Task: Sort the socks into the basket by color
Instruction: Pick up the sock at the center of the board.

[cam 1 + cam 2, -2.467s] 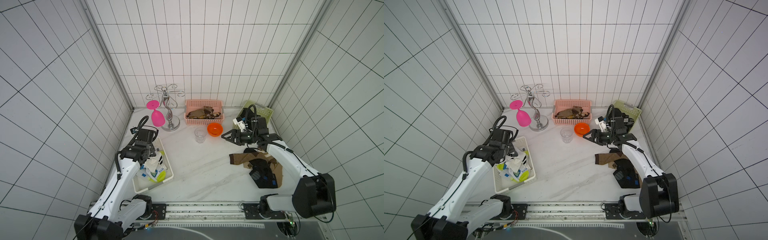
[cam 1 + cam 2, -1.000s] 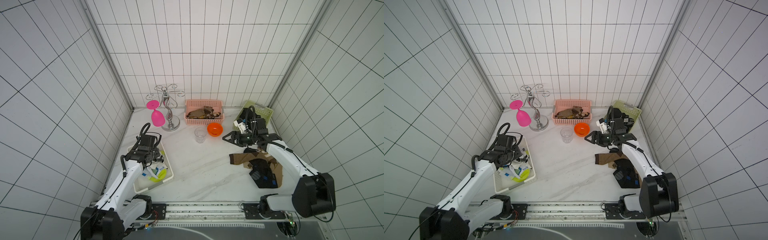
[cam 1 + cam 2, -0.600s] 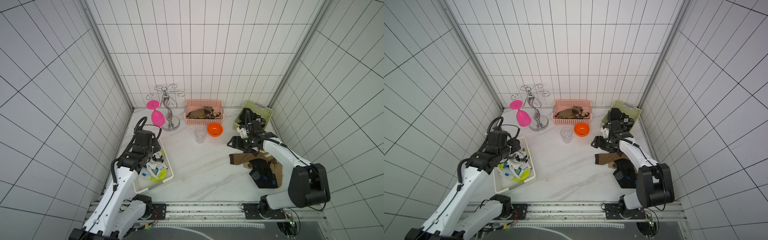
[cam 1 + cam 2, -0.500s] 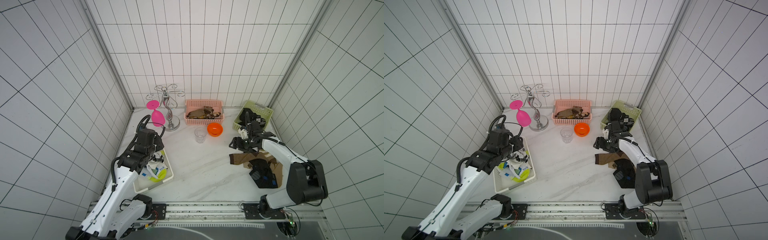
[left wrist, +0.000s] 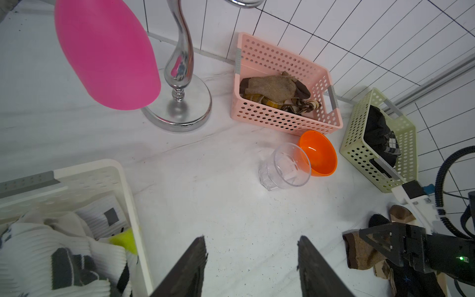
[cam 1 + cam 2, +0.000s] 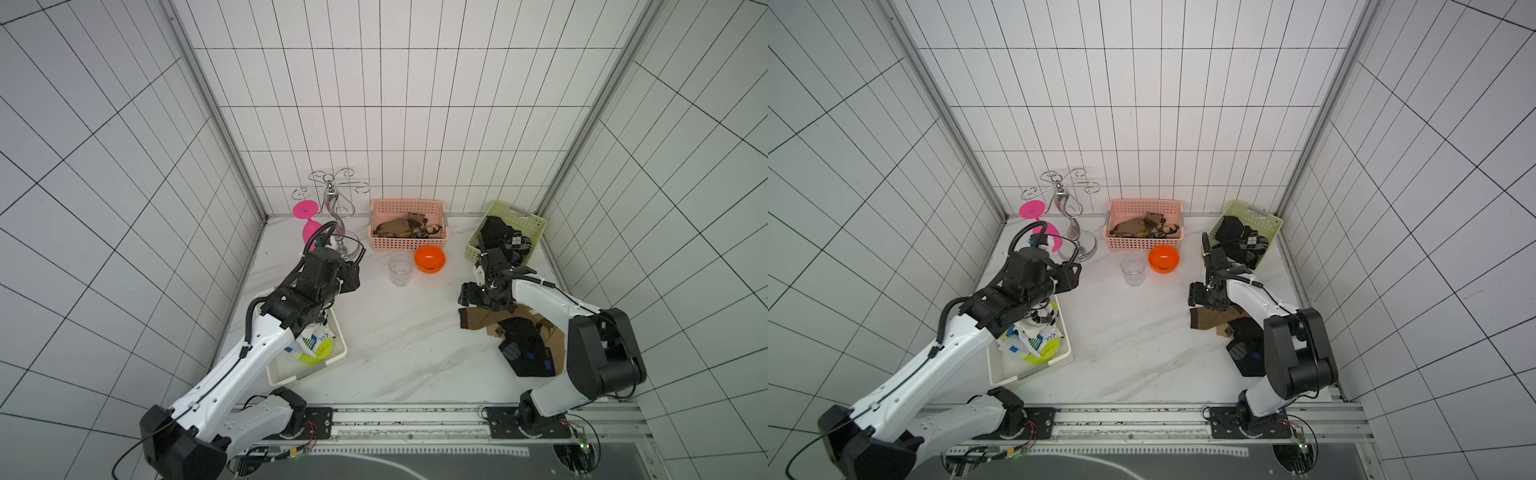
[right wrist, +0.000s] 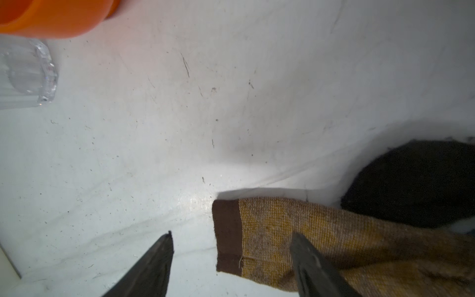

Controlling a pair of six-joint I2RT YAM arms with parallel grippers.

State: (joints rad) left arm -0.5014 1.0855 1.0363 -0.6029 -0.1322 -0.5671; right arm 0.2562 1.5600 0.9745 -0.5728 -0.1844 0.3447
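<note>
**Right gripper (image 7: pixel 231 234) open over a brown sock (image 7: pixel 270 226)**

Your white basket (image 6: pixel 307 374) held white socks (image 6: pixel 316 343), the pink basket (image 6: pixel 409 203) brown socks (image 6: pixel 399 228), the green basket (image 6: pixel 538 226) black socks (image 6: pixel 496 230). A mixed heap (image 6: pixel 525 353) lay loose on the table (image 6: pixel 399 332), that brown sock at its edge, cuff between the right gripper's parted jaws. Your left gripper (image 5: pixel 252 244) hung open, empty, just beside the white basket.

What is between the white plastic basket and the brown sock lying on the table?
Nothing but bare white marble tabletop lies between the white plastic basket and the brown knitted sock; both top views show it.
</note>
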